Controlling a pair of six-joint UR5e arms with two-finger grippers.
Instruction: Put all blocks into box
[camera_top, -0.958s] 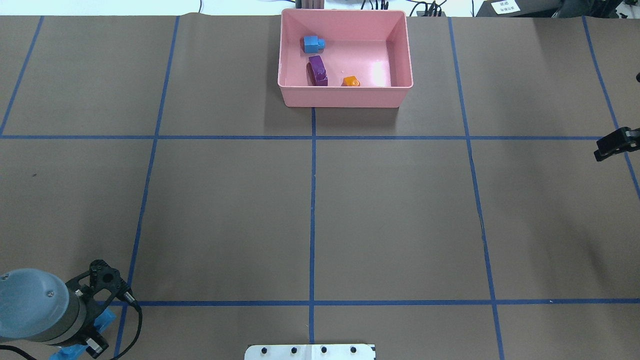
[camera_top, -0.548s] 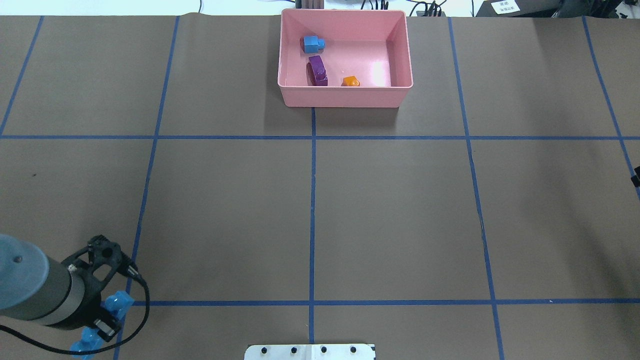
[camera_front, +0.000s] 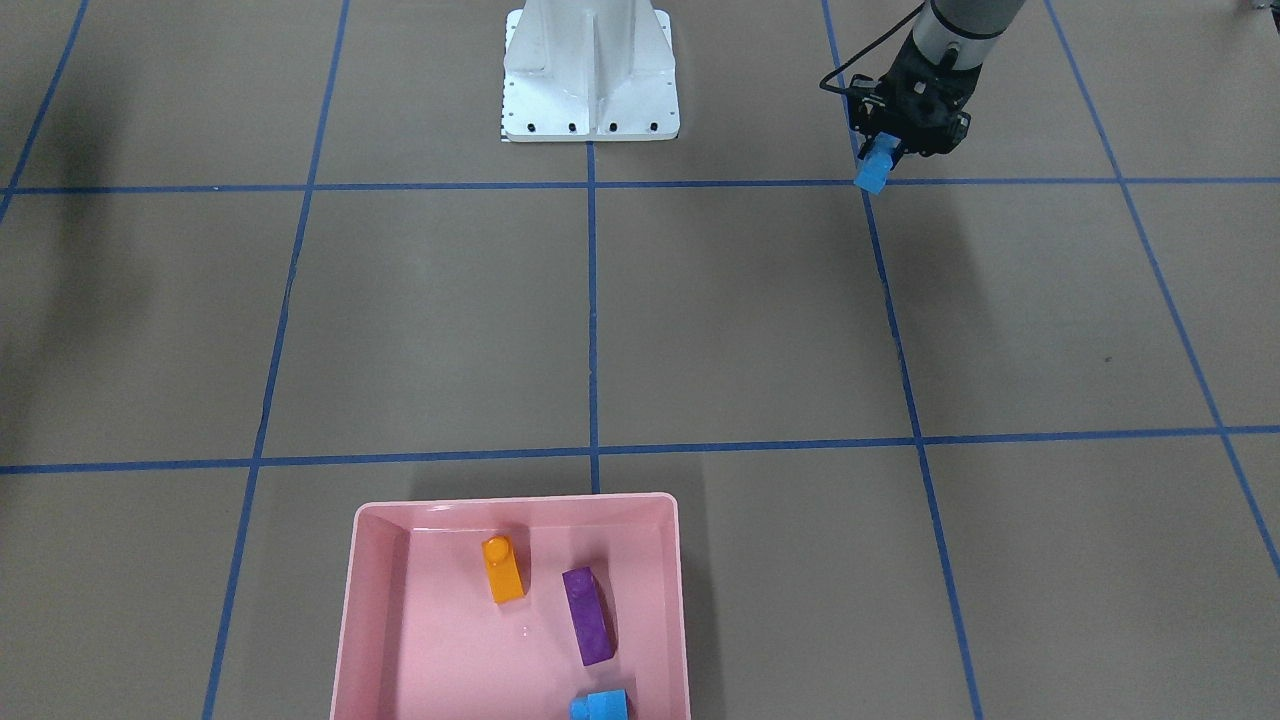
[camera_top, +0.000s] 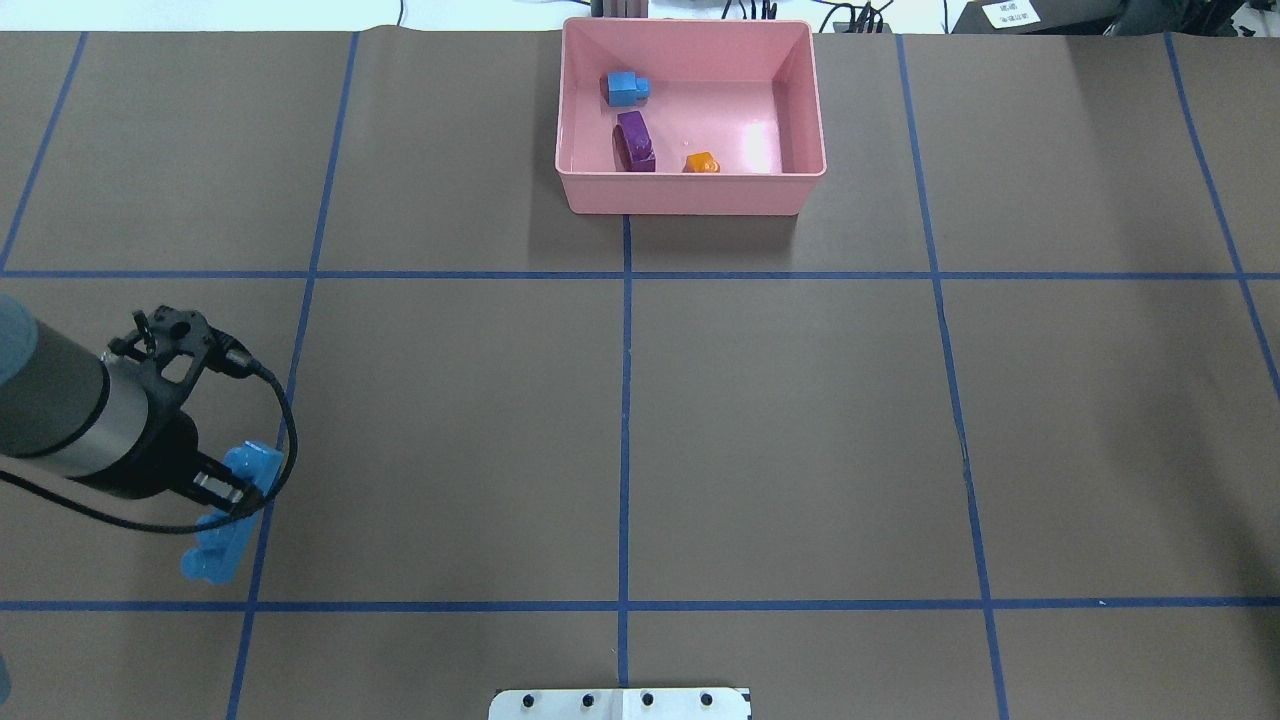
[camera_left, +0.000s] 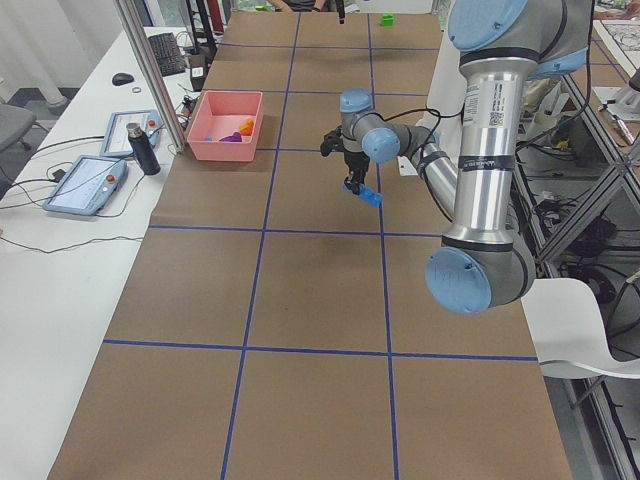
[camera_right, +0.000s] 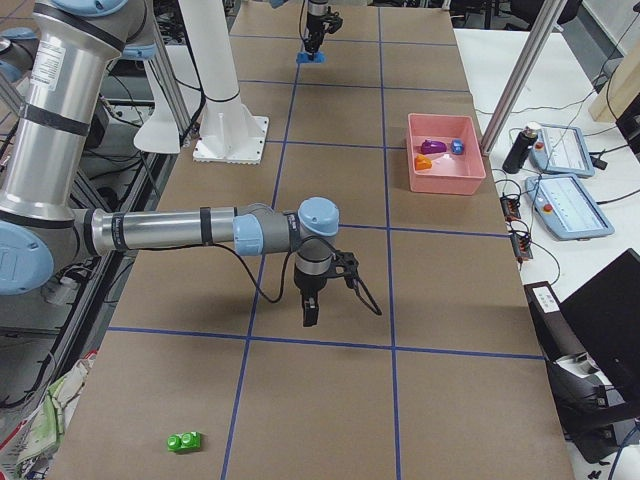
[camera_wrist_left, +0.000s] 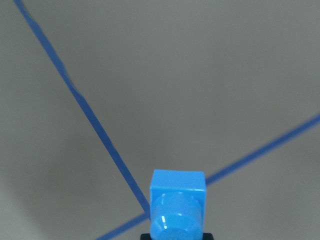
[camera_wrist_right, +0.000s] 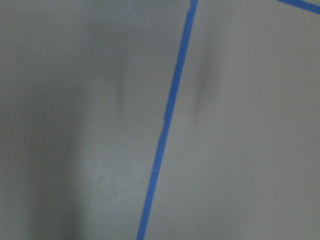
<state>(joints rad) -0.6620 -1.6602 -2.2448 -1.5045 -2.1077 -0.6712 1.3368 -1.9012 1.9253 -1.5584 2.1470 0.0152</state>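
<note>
My left gripper is shut on the long blue block and holds it above the table at the near left; the wrist view shows that block end-on over crossing tape lines. The pink box stands at the far middle with a short blue block, a purple block and an orange block inside. A green block lies on the table at the near right. My right gripper hangs low over the table, seen only in the right side view, and is open.
The white robot base sits at the table's near middle edge. Blue tape lines split the brown table into squares. A side desk beyond the box holds tablets and a dark bottle, beside an aluminium post.
The left arm has lifted the long blue block and carried it away from the near-left corner, further onto the table. The right gripper has dropped out of the overhead view's right edge.
</note>
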